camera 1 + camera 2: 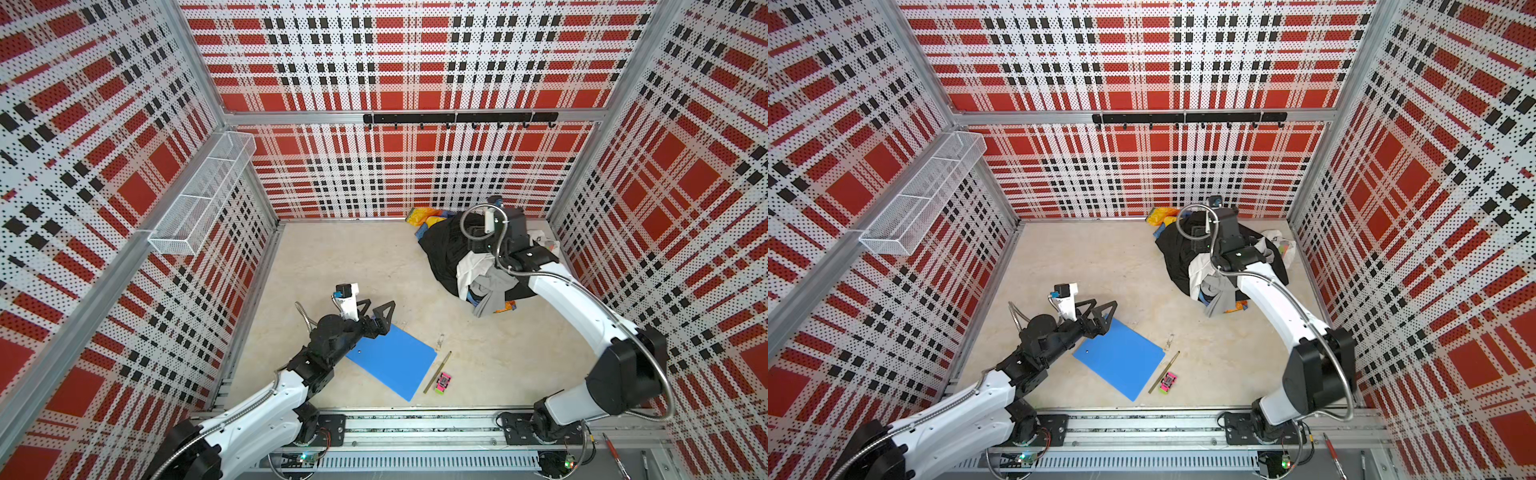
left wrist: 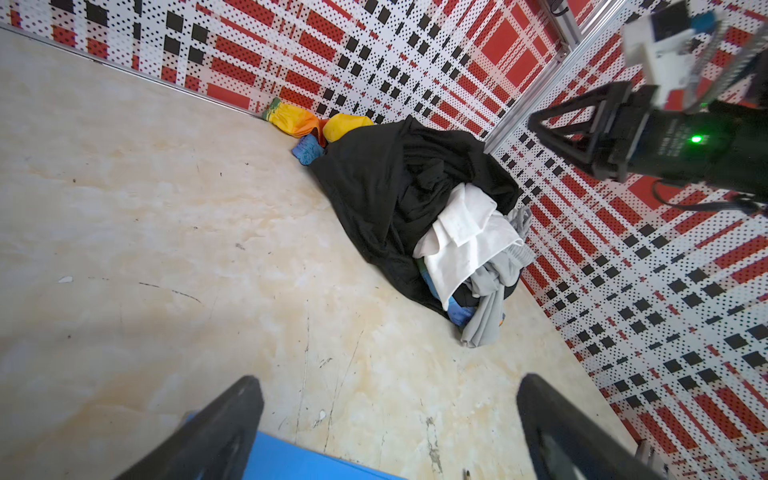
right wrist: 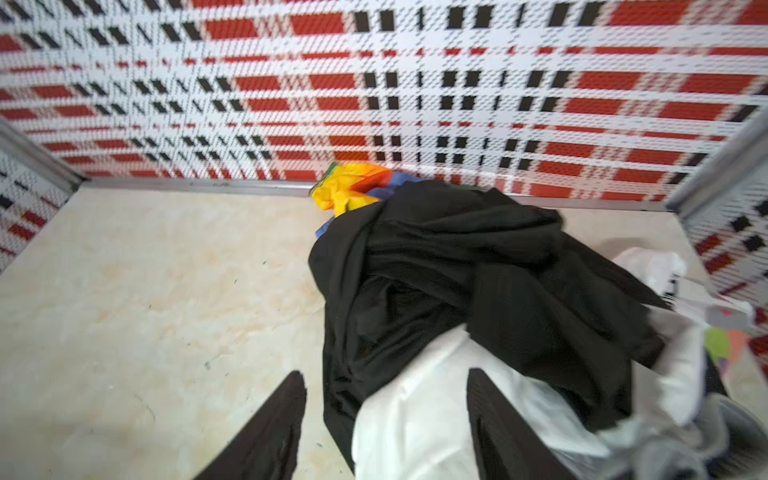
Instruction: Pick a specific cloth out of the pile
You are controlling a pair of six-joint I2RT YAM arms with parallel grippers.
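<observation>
Over pile [image 2: 415,216], right pincer [image 3: 385,374] jaws apart, nothing gripped; contact with cloth [image 3: 457,257] beneath unclear.

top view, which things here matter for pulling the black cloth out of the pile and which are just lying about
For the job:
- black cloth
- pile of mixed clothes
- right claw, open over the pile

Just lying about:
- blue folder
- pink toy car
- thin stick
- wire basket on the wall
- hook rail

Crumpled black cloth [image 2: 374,195] atop the pile [image 2: 469,245] of white, grey and orange-yellow-blue garments by the back wall.
</observation>
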